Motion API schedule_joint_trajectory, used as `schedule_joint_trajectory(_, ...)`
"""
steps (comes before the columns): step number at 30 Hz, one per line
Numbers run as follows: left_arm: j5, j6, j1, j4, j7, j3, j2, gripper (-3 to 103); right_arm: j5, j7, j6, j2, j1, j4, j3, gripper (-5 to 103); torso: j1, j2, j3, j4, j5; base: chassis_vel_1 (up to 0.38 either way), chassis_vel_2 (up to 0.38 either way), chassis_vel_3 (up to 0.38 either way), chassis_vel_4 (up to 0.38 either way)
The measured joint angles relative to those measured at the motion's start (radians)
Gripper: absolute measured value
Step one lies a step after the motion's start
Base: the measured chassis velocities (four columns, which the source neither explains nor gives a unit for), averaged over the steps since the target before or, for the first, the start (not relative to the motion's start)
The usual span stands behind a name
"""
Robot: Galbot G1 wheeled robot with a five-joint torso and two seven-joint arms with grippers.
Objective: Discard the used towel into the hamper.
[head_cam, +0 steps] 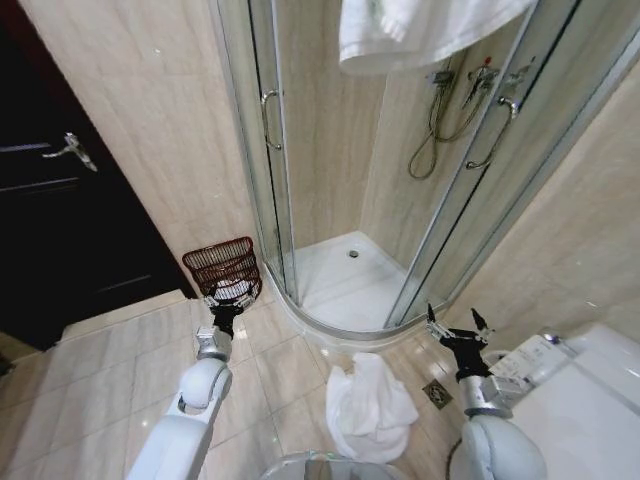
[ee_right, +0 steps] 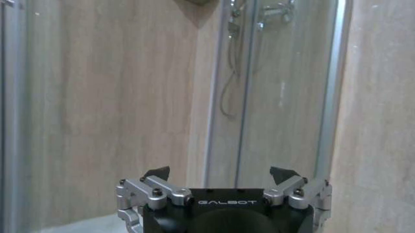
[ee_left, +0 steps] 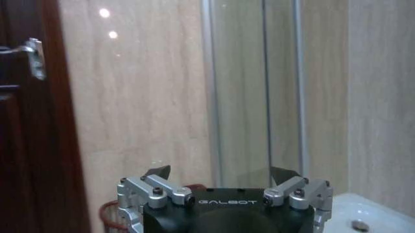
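The used towel [head_cam: 368,407] lies crumpled on the floor tiles just outside the shower enclosure [head_cam: 350,280], between the two arms and touching neither gripper. The left gripper [head_cam: 229,296], jaws spread and empty, hovers right at the hamper [head_cam: 224,267], which stands against the wall beside the shower enclosure; its contents cannot be made out. The right gripper [head_cam: 458,330], jaws also spread, is raised near the shower enclosure's far edge.

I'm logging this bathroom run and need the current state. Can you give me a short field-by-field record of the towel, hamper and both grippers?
towel on floor: white towel crumpled on the tiles in front of the shower, between the two arms
hamper: reddish-brown hamper against the wall beside the shower door, standing upright
hanging towel: second towel draped over the shower top
left gripper: left gripper open, empty, raised near the hamper
right gripper: right gripper open, empty, raised near the toilet
task status: towel not yet picked up
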State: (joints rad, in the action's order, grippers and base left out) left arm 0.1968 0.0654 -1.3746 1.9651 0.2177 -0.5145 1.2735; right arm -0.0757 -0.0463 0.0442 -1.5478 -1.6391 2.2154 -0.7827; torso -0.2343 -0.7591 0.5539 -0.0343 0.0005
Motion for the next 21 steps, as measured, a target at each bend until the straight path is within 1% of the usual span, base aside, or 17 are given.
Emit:
schedule_joint_trajectory(2,0.0,0.0,0.0,0.0,0.0,0.0,0.0,100,0.0,0.0,0.0,0.0,0.0,0.0,0.0,100,0.0,0.0,0.0,-0.0004,-0.0009,0.12,0.012,-0.052,0.002)
schedule_joint_trajectory(4,0.0,0.0,0.0,0.0,0.001,-0.001,0.0,100,0.0,0.0,0.0,0.0,0.0,0.0,0.001,100,0.0,0.0,0.0,-0.0005,-0.0006,0.098,0.021,-0.078,0.004)
schedule_joint_trajectory(5,0.0,0.0,0.0,0.0,0.001,-0.001,0.0,100,0.0,0.0,0.0,0.0,0.0,0.0,0.001,100,0.0,0.0,0.0,-0.0002,-0.0007,0.022,0.151,-0.104,0.004)
schedule_joint_trajectory(6,0.0,0.0,0.0,0.0,0.001,-0.001,0.0,100,0.0,0.0,0.0,0.0,0.0,0.0,0.001,100,0.0,0.0,0.0,0.0011,-0.0008,0.022,0.151,-0.086,-0.037)
schedule_joint_trajectory(7,0.0,0.0,0.0,0.0,0.001,-0.001,0.0,100,0.0,0.0,0.0,0.0,0.0,0.0,0.001,100,0.0,0.0,0.0,0.0011,-0.0009,0.001,0.035,-0.069,-0.033)
schedule_joint_trajectory(10,0.0,0.0,0.0,0.0,0.001,0.0,0.0,100,0.0,0.0,0.0,0.0,0.0,0.0,0.0,100,0.0,0.0,0.0,0.0005,-0.0005,-0.004,0.014,-0.046,-0.001)
schedule_joint_trajectory(21,0.0,0.0,0.0,0.0,0.0,0.0,0.0,100,0.0,0.0,0.0,0.0,0.0,0.0,0.0,100,-0.001,0.0,0.0,0.0004,-0.0005,-0.009,0.0,0.009,0.0)
